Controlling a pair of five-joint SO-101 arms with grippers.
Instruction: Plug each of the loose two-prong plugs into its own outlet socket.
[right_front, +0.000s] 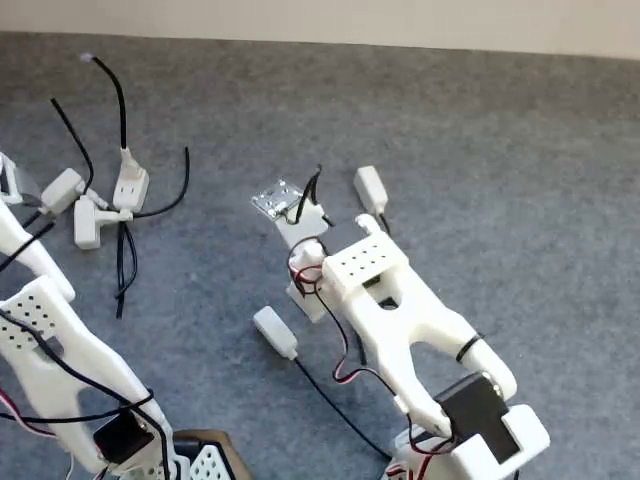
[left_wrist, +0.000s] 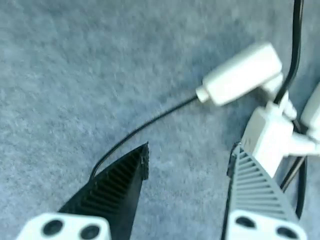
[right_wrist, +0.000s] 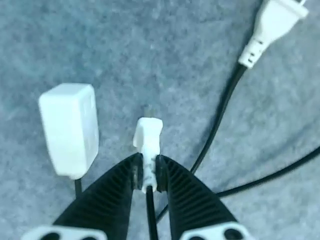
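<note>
While one plug is in hand, the task looks well along, as I judge it, though no plug can be seen seated in a socket near the right arm. The right gripper has its jaws pinched tight on that plug's rear end, where the black cord leaves it, with the prongs pointing away from the wrist. Just beside it on the desk lies a socket, a white block. Plug and socket are near but apart, and not lined up. A second plug lies loose farther off on its own cord.

The left gripper hovers low with its jaws partly open and holding nothing. One fingertip is right by a white piece of the cluster at the desk's far left. Several white bodies and cords are tangled there, and some pairs among them look joined.

The sockets are the only things here that hold others. The socket by the right jaws has nothing plugged into it. Another block lies alone near the right arm, its cord trailing off, with nothing in it as far as shows. What is left seems to be the two insertions near the right arm, starting with turning the held plug toward a socket face.
</note>
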